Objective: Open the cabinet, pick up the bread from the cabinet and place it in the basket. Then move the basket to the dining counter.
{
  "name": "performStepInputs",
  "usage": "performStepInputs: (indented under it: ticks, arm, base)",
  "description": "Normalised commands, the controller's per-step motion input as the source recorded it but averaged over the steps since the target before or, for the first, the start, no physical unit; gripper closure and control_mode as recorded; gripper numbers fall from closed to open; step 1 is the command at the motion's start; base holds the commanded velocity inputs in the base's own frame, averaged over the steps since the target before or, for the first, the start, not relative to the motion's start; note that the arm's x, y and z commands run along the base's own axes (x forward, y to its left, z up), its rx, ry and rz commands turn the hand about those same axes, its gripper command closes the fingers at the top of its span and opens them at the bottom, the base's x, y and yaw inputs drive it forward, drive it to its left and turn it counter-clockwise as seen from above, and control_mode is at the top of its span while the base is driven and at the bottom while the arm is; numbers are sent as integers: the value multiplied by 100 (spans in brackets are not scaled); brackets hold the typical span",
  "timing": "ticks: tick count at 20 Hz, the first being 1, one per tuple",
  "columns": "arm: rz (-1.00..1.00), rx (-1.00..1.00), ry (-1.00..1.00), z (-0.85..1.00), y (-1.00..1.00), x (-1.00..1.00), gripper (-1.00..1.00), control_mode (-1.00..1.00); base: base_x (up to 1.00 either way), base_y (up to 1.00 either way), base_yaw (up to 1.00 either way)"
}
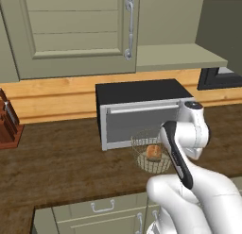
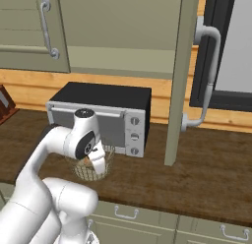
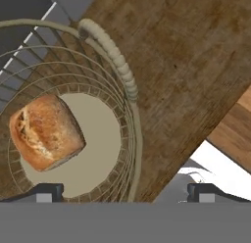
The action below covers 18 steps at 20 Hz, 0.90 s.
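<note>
Pretty tight spot: the basket (image 1: 150, 155) sits just in front of the microwave (image 1: 139, 112), blocking reach from behind. The open cabinet door (image 2: 181, 76) hangs off to the right. Bare worktop (image 1: 61, 164) left is free.

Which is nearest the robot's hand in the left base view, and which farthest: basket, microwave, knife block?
1. Basket, right beside the hand, bread inside.
2. Microwave, just behind the basket.
3. Knife block, far left on the worktop.
</note>
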Motion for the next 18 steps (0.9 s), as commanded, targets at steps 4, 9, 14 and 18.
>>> performStepInputs:
  ticks: [4, 9, 14, 18]
  arm:
    - [0, 0, 1, -41, 0, 12, -100, -100]
    - [0, -1, 0, -38, 0, 4, -100, -100]
    - [0, -1, 0, -32, 0, 12, -100, -100]
    - [0, 0, 0, -20, 8, 6, 100, -100]
  base:
    - [0, 0, 0]
    - [0, 0, 0]
    - [0, 0, 0]
    - [0, 0, 0]
